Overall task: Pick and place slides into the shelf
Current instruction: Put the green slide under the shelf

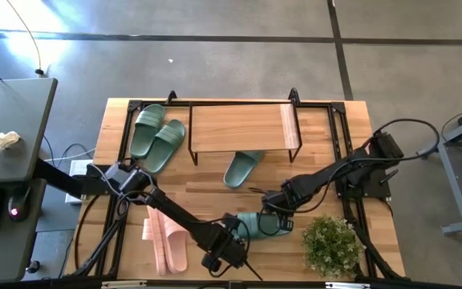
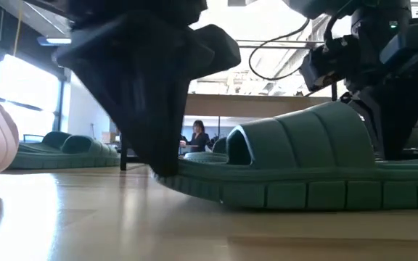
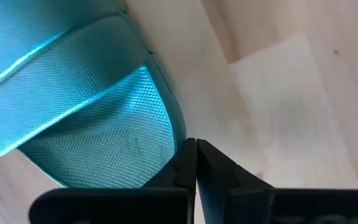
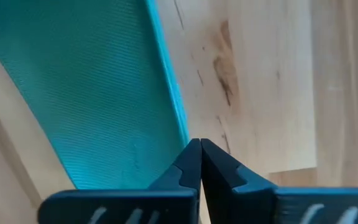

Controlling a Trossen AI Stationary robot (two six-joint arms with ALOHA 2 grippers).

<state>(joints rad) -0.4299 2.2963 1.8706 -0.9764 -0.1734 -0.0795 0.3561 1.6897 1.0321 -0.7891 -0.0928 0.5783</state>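
Note:
A sage-green slide (image 1: 263, 223) lies sole-down near the table's front edge, between my two grippers. My left gripper (image 1: 233, 241) is shut and points down at its rounded end (image 3: 166, 134). My right gripper (image 1: 277, 207), also shut and pointing down, stands at the slide's long far edge (image 4: 176, 118). Two more green slides (image 1: 155, 135) lie side by side at the far left. Another green slide (image 1: 243, 167) lies with one end under the shelf (image 1: 239, 124). A pink pair (image 1: 167, 239) lies at the front left. My left gripper comes from above with its fingertips (image 2: 162, 168) shut, and they meet the rim of the slide's rounded end (image 2: 176, 176), close to the strap. The slide lies flat on the table. My right gripper's shut tips stand right beside the slide's long edge; whether they touch it, I cannot tell.
A potted plant (image 1: 330, 245) stands at the front right, close to the slide. A black frame (image 1: 339, 136) runs along the table's sides. A bare stretch of tabletop (image 1: 215, 189) lies between the shelf and the slide. A person (image 2: 197, 136) sits in the room beyond.

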